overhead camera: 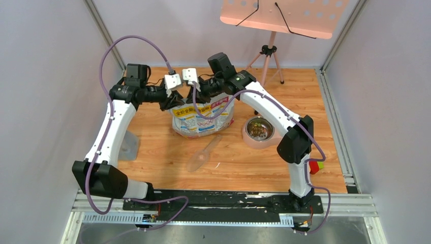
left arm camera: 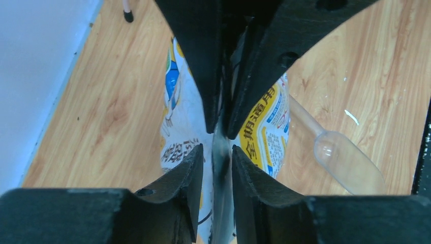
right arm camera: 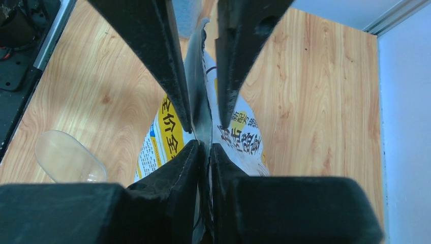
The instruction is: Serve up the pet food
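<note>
The printed bag stands at the middle back of the wooden table. My left gripper straddles the bag's sealed top edge with its jaws a little apart, a gap showing beside the edge. My right gripper is shut on the same top edge, facing the left one. In the top view the left gripper and the right gripper meet over the bag. Brown pet food lies in a metal bowl to the right of the bag. The clear scoop lies empty in front of the bag.
A music stand's tripod stands at the back. A clear container sits by the left arm. A red and green object lies near the right arm's base. Grey walls close in on both sides.
</note>
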Motion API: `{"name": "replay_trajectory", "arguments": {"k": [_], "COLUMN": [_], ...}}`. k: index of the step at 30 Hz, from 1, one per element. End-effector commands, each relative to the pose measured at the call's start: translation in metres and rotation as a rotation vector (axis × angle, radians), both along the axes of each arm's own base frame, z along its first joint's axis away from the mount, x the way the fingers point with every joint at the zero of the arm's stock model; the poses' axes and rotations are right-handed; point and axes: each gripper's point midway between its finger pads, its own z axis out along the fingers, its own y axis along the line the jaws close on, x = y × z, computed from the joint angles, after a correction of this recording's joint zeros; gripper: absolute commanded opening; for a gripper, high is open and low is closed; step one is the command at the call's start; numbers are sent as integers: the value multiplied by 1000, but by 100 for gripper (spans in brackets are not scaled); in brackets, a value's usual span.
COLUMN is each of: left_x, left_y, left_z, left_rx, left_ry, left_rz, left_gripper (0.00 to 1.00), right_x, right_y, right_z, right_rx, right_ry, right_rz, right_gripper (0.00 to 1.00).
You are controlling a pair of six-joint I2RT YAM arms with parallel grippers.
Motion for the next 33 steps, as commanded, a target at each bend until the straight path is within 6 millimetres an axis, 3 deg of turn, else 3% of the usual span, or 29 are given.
{"name": "replay_trajectory", "arguments": {"k": [1, 3, 7, 9, 13, 22, 29, 33], "left_x": [-5, -5, -4, -3, -5, -12, -5, -6], "left_y": [-13, -13, -10, -8, -5, 7, 9, 6], "left_z": [-11, -15, -15, -11, 0, 13, 26, 40], "left_rx": [-33, -33, -19, -8, 5, 60, 44, 15], "left_ry": [32, 43, 37, 19, -16, -58, -61, -85], "left_rz": [-59, -62, -48, -37, -20, 17, 70, 71], "left_gripper": [30, 22, 8, 4, 0, 0, 0, 0], "right_x": [17, 18, 21, 22, 22, 16, -7, -9], "right_y": [1, -2, -17, -31, -55, -88, -105, -112], "right_z": [12, 12, 27, 37, 31, 22, 33, 17], "right_rx": [23, 22, 45, 62, 36, -36, -51, -91], "right_ry": [-10, 0, 27, 32, 3, -44, -26, -28], "right_rz": [-57, -67, -97, -104, -110, -123, -89, -98], "right_gripper": [16, 23, 54, 65, 80, 83, 83, 81]}}
